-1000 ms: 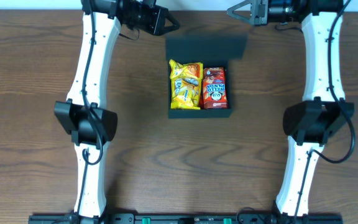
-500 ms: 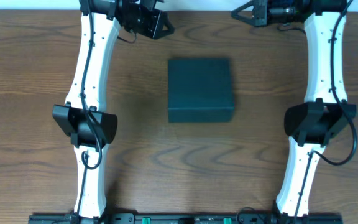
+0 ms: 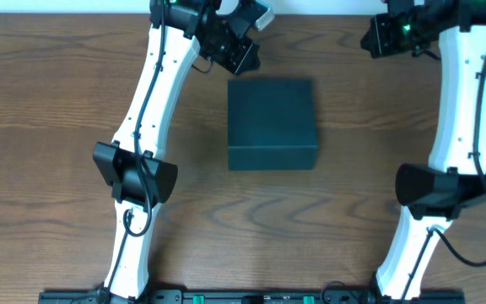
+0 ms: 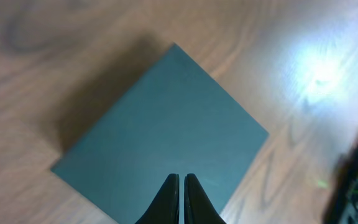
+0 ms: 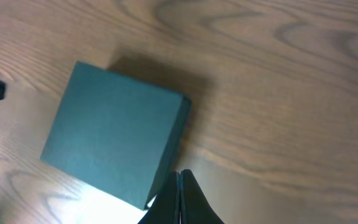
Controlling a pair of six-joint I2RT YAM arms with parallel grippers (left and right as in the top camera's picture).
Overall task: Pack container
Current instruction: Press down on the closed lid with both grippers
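**Q:** While both tools hang over the far edge of the brown wood-grain surface [image 3: 57,127], where does the container lie from each?

**A:** The matte dark teal-black cardboard box [image 3: 272,122] sits flat on the surface between the two arms, its flap lid down and nothing of its contents showing. From the left tool [image 3: 247,59] it lies just beside, toward the base and a little to the right. In the left wrist view its lid [image 4: 160,130] fills the field directly under the fingertips [image 4: 181,180]. From the right tool [image 3: 369,40] it lies well apart, to the left and toward the base. In the right wrist view the box [image 5: 114,140] sits ahead and left of the tips [image 5: 180,174].

**Q:** State of each tool?

**A:** Both are clenched with fingers pressed together, and neither grasps anything.

**Q:** Long axis of the box?

**A:** Left to right, since from overhead the lid reads as wider than deep, with its edges parallel to the edges of the surface.

**Q:** Which arm is better placed?

**A:** The left, judged by nearness, because it hovers off the far left corner of the lid. With the lid down, packing appears complete, so any remaining move would likely be a press on the lid or a retreat.
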